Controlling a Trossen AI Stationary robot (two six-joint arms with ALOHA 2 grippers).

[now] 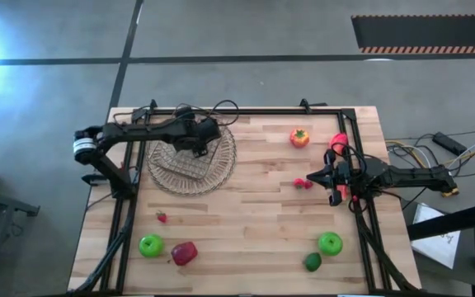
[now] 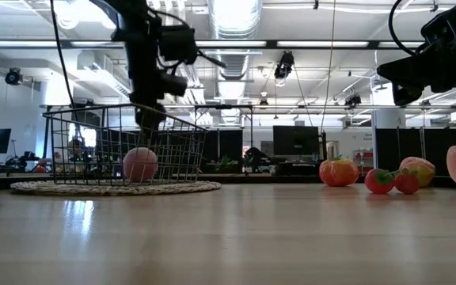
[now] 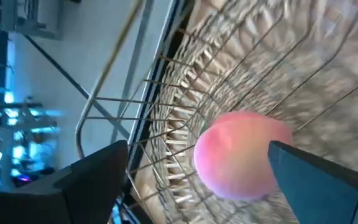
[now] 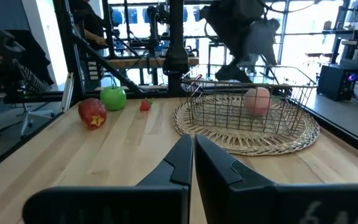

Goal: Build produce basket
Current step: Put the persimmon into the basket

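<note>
Pink toy peach (image 2: pixel 140 165) sitting inside the see-through wire-grid basket (image 2: pixel 93 127), left gripper (image 3: pixel 197 180) spread wide above it, probably just letting go. Right gripper (image 4: pixel 190 163) pinched together, empty, parked over the table's right side.

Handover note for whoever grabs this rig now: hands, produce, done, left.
Left hand: open, up around the basket's rim, fingers well above the pink peach, which sits on the basket floor.
Right hand: shut, empty, waiting at the table's right edge.
Basket stands on the woven mat.
Done: peach is in.
Left, all loose on the table: orange tomato, watermelon slice, red berries, one small berry, two green apples, red apple, dark green piece.
</note>
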